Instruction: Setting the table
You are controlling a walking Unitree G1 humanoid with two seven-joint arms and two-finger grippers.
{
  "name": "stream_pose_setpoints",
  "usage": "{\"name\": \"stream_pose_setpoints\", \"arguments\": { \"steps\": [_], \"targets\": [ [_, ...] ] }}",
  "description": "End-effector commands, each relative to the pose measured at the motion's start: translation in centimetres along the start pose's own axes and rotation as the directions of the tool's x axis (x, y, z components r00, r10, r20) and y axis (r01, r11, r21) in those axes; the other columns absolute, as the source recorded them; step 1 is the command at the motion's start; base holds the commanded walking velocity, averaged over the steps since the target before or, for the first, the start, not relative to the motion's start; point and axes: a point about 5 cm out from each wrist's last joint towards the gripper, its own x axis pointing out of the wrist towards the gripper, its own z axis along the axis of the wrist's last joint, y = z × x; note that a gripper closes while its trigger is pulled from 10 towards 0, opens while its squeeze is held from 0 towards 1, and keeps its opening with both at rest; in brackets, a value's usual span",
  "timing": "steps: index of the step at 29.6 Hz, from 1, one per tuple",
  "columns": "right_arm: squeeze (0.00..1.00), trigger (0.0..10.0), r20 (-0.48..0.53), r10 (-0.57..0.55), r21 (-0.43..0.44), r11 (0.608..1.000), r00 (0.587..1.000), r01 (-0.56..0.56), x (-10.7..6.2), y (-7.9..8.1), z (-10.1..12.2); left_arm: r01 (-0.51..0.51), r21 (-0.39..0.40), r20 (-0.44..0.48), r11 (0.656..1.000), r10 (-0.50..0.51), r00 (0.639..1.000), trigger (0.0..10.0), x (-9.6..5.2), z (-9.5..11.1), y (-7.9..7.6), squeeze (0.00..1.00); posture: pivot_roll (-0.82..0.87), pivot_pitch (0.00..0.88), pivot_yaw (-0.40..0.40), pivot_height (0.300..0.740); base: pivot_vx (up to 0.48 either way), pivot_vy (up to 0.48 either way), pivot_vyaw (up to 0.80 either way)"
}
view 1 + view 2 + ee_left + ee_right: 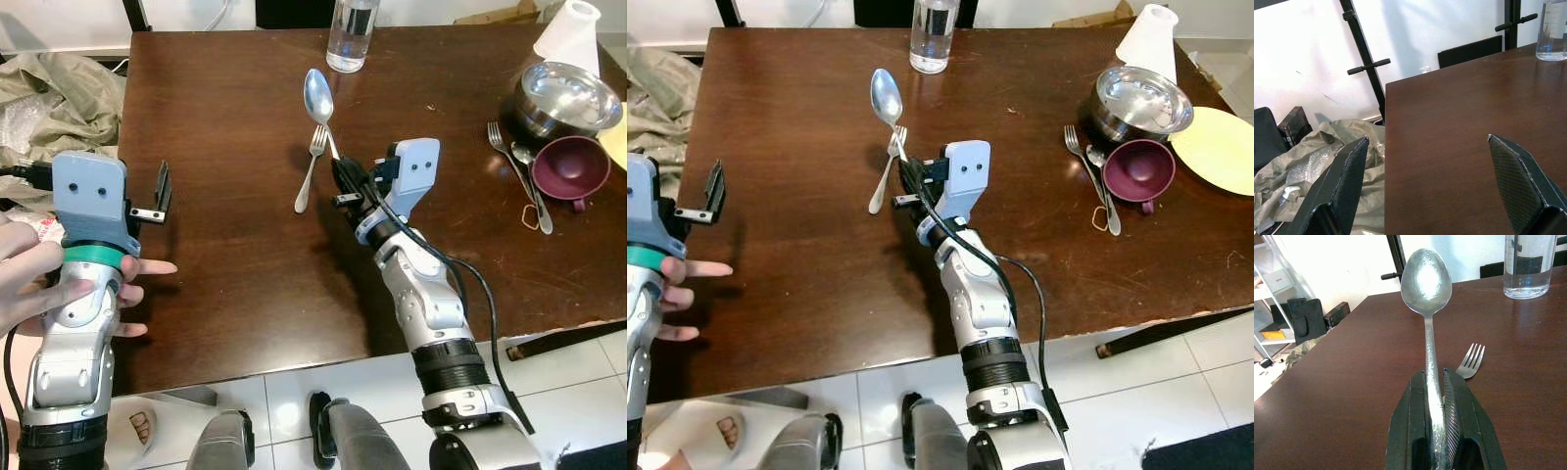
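Note:
My right gripper (341,168) is shut on the handle of a large silver spoon (317,96), whose bowl points away over the middle of the dark wooden table (235,117). In the right wrist view the spoon (1426,281) stands up between the two black fingers (1457,411). A silver fork (311,168) lies flat on the table just beside the held spoon. My left gripper (162,191) hovers open over the table's left edge, nothing between its fingers (1342,181). A person's hand (39,279) holds my left forearm.
A water glass (352,34) stands at the table's far edge. At the right are a steel bowl (566,96), a maroon cup (570,166), a second fork and spoon (516,162), a yellow plate (1220,147) and a white cone (570,29). Crumpled plastic sheeting (59,93) lies left of the table.

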Motion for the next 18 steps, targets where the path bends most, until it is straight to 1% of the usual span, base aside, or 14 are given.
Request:
{"name": "stream_pose_setpoints", "arguments": {
  "steps": [1, 18],
  "targets": [
    [0.0, 10.0, -0.026, 0.002, 0.002, 1.0, 1.0, -0.002, -0.08, 0.04, -0.44, 0.014, -0.011, -0.083, 1.0, -0.015, 0.996, 10.0, -0.62, -1.65, -0.39, 0.0, 0.03, 0.14, -0.012, 0.74, 0.0, 0.0, 0.0],
    [0.0, 10.0, -0.028, 0.0, 0.003, 1.0, 1.0, 0.0, -0.09, 0.05, -0.49, 0.012, -0.01, -0.085, 1.0, -0.013, 0.996, 10.0, -0.7, -1.65, -0.34, 0.0, 0.03, 0.144, -0.012, 0.74, 0.0, 0.0, 0.0]
  ]
}}
